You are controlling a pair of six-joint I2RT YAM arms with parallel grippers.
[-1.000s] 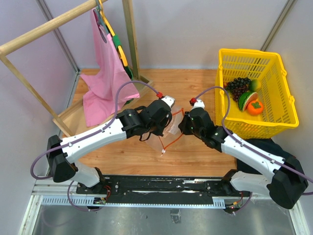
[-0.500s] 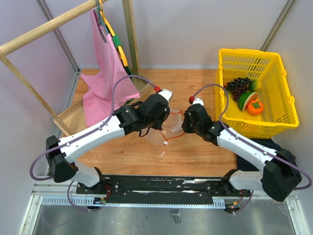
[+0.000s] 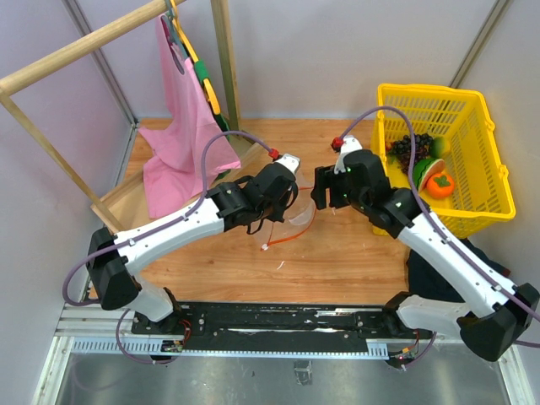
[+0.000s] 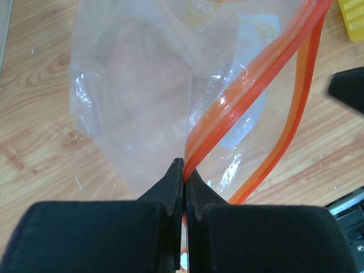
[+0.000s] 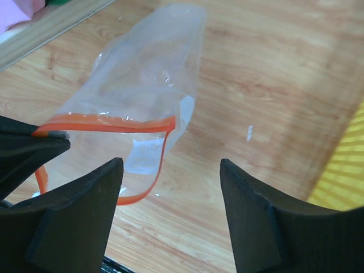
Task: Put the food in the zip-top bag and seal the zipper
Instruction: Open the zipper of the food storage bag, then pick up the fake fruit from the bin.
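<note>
The clear zip-top bag [image 3: 297, 216] hangs just above the wooden table with its mouth open. My left gripper [image 4: 185, 166] is shut on one side of the orange-red zipper [image 4: 250, 74]. The other side of the strip loops free [image 5: 162, 149]. My right gripper [image 5: 170, 164] is open with nothing between its fingers, a short way right of the bag [image 5: 142, 85] and above the table. The food lies in the yellow basket [image 3: 475, 213]: purple grapes [image 3: 410, 148], a watermelon slice [image 3: 424, 171] and an orange persimmon [image 3: 440, 185].
A pink cloth [image 3: 181, 126] hangs from a wooden rack [image 3: 59, 59] at the back left, over a wooden base board [image 3: 126, 202]. A dark cloth [image 3: 439, 270] lies at the front right under my right arm. The basket's edge [image 5: 344, 170] is close on the right.
My right gripper has opened, let go of the bag's mouth and moved back and to the right, toward the basket. My left gripper keeps its hold on the zipper strip.
</note>
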